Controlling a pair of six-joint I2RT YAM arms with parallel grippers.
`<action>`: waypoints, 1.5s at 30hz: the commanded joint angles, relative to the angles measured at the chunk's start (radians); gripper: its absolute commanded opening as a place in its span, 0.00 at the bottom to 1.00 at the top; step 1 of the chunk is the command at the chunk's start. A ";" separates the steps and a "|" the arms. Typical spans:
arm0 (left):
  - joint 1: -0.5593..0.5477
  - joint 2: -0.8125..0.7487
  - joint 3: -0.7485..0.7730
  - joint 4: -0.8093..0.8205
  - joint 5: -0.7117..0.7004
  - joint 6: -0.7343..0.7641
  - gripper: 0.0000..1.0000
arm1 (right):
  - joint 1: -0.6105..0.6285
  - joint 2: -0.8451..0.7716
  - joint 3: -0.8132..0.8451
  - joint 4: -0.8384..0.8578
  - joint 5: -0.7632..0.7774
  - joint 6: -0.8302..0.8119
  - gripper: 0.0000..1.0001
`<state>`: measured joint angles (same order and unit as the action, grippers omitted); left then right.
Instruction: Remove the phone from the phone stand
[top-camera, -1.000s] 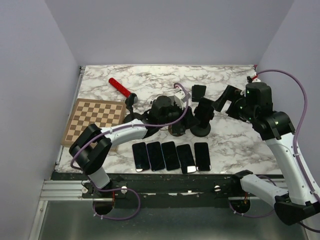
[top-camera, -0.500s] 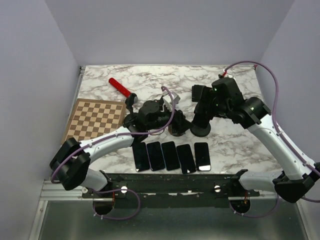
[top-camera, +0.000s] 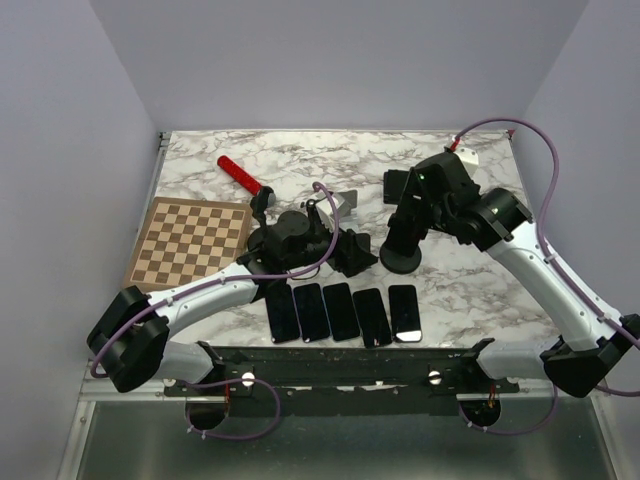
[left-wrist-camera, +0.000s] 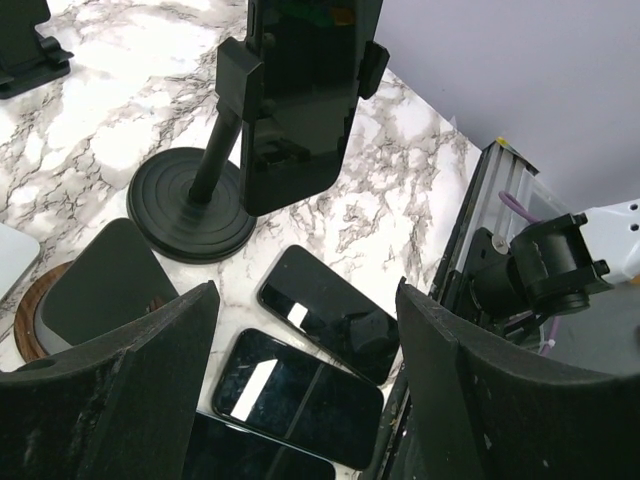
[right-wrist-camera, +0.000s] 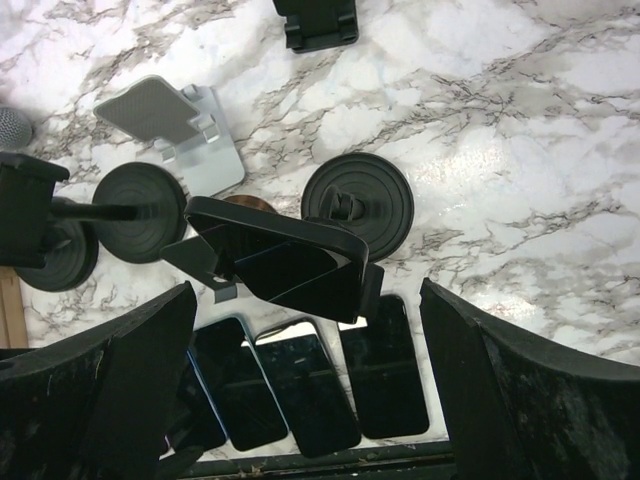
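Two gape empty | left pincer (left-wrist-camera: 305, 300); right pincer (right-wrist-camera: 307, 290) | phone (left-wrist-camera: 300, 110) edges clamped in stand (left-wrist-camera: 190, 205)

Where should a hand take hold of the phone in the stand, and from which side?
Probably across the long edges of the phone, clear of the side clamps of the stand, from above: it stands tilted upright, top end free, pole behind.

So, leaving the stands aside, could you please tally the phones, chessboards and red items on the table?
Phones lying flat: 5
Phone clamped in phone stand: 1
Chessboard: 1
Red stick: 1
Total: 8
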<state>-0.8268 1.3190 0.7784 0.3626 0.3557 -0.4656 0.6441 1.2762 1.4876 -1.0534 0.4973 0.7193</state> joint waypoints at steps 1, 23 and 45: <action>0.001 0.002 -0.007 0.046 0.021 -0.027 0.80 | 0.015 0.006 -0.010 0.029 0.064 0.044 1.00; 0.007 0.006 -0.024 0.079 0.051 -0.047 0.80 | 0.061 0.107 -0.007 0.023 0.170 0.114 0.83; 0.010 -0.006 -0.033 0.078 0.057 -0.047 0.79 | 0.061 0.147 0.014 0.049 0.193 0.092 0.84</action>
<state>-0.8238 1.3235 0.7544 0.4213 0.3866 -0.5102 0.7006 1.4105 1.4837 -1.0214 0.6430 0.8104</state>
